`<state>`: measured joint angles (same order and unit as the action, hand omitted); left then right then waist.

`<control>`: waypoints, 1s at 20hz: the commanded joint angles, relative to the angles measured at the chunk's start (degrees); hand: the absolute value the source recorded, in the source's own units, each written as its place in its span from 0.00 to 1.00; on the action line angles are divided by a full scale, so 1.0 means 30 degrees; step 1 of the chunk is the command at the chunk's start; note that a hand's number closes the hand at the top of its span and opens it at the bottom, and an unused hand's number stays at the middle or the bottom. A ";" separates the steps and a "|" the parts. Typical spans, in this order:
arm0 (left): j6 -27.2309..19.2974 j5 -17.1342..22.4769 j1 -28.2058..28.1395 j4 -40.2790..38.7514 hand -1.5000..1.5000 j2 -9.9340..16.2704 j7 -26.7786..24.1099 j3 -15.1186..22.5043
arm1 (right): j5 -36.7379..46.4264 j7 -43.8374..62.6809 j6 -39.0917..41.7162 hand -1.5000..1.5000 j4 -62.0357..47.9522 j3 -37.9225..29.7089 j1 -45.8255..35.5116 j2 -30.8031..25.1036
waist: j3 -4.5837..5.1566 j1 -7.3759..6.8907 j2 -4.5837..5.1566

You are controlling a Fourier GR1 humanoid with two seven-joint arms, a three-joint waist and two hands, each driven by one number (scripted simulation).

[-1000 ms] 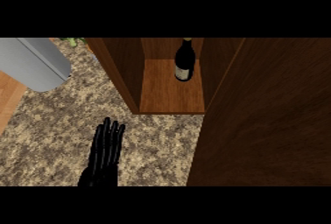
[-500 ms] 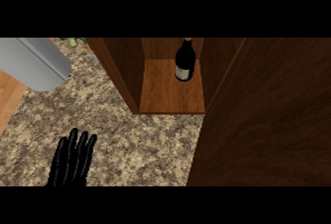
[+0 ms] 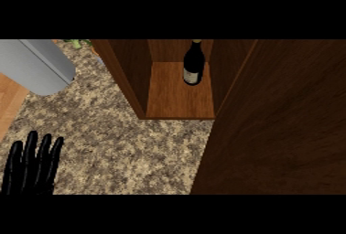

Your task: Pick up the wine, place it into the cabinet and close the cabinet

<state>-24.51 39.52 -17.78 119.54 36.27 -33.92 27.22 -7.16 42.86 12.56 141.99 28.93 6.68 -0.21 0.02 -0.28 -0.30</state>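
A dark wine bottle (image 3: 194, 64) stands upright at the back of the wooden cabinet's shelf (image 3: 177, 98). The cabinet's brown door (image 3: 277, 128) fills the right side of the head view, swung open, clear of the opening with its edge near the shelf's right side. My left hand (image 3: 30, 164) shows at the lower left over the speckled counter, fingers straight and pointing up, holding nothing and far from the cabinet. My right hand shows nowhere in the view.
A grey rounded appliance (image 3: 37, 64) sits at the upper left on the granite counter (image 3: 121, 146). A strip of light wood (image 3: 10, 103) runs along the left edge. Something green (image 3: 79, 43) peeks at the top beside the cabinet.
My left hand has drawn back down and to the left, away from the cabinet. The bottle has not visibly moved, but the door has swung slightly to the left.
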 commanded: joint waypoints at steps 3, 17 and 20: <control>0.2202 0.1701 -0.1859 0.0408 0.00 0.1086 -0.0164 -0.2782 | 0.0364 -0.0334 0.0623 1.00 0.1585 0.3351 0.0667 -0.0326 | 0.0000 -0.0034 -0.0009; 0.5934 0.4207 -0.2677 -0.0956 0.00 0.2796 0.0991 -0.7376 | 0.4290 -0.0737 -0.6192 1.00 -0.0833 0.8997 -0.3170 0.0006 | 0.0067 -0.0203 -0.0090; 0.5946 0.4136 -0.1488 -0.1597 0.00 0.2634 0.1429 -0.7312 | 0.4742 -0.1105 -0.7126 1.00 -0.1346 0.9011 -0.4062 -0.0019 | 0.0071 0.0025 -0.0028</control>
<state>-8.42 51.03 -23.74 116.52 43.86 -30.63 6.83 0.61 39.36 -3.14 141.67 43.89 2.05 -5.93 0.21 -0.35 -0.52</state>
